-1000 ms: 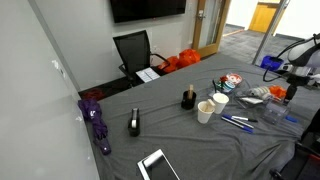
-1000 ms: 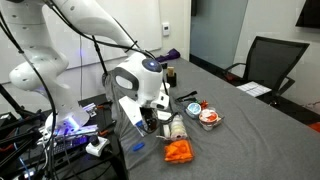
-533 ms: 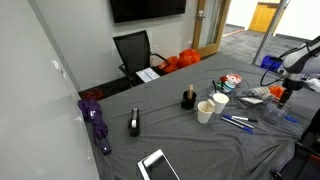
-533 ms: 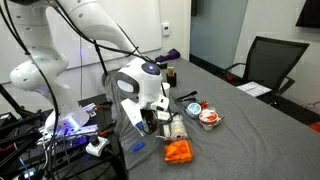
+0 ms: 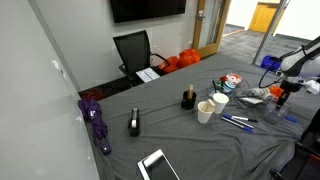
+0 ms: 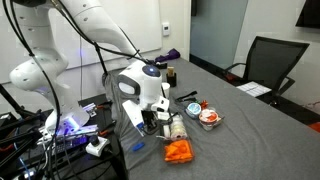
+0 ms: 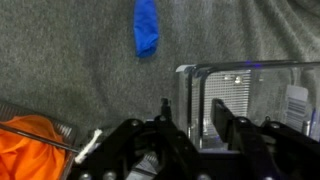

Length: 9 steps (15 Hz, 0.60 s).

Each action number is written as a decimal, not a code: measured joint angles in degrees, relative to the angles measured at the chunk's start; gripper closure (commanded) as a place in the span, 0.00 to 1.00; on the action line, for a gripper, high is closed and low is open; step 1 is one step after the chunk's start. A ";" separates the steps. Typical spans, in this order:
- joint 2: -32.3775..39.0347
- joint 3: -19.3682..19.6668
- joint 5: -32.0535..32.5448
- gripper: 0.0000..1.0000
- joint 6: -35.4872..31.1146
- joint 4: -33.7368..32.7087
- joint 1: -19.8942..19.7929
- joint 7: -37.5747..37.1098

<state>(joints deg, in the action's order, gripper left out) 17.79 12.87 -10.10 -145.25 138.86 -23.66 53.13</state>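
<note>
Wrist view showed the hand at the 6 o'clock edge of the picture. Its two black fingers stood apart with an open gap between them and nothing clamped. A clear rectangular plastic box lay on the grey cloth-covered desk at 2 o'clock from the hand. The near wall of the box stood in line with the gap between the fingers. Whether either finger touched that wall could not be told. A small blue oblong object lay at 12 o'clock, apart from the box. An orange mesh item lay at 8 o'clock, near the hand but not touching it.

In an exterior view the hand hung low over the desk beneath the white robot arm. The orange mesh item lay at 5 o'clock from it and a red-and-white round container at 3 o'clock. In an exterior view the hand stood at the 3 o'clock end of the desk.

Judged from these positions, the step in hand was the closing of the hand on the box wall. A grip from this pose would call for the fingers to close with one finger inside the wall and one outside. It would also call for clearance from the orange mesh item and a gentle closure, since thin clear plastic would probably flex or slip.
</note>
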 measured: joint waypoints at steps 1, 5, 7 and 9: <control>0.07 0.00 0.00 0.91 -0.11 0.00 -0.01 0.00; 0.12 0.01 0.21 1.00 -0.16 0.00 -0.23 0.00; 0.07 0.18 0.68 0.98 -0.01 0.00 -0.44 0.05; -0.52 0.43 1.55 0.98 0.63 0.06 -0.90 0.41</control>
<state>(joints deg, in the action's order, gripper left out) 17.28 13.31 -8.55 -144.62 138.92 -24.56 53.54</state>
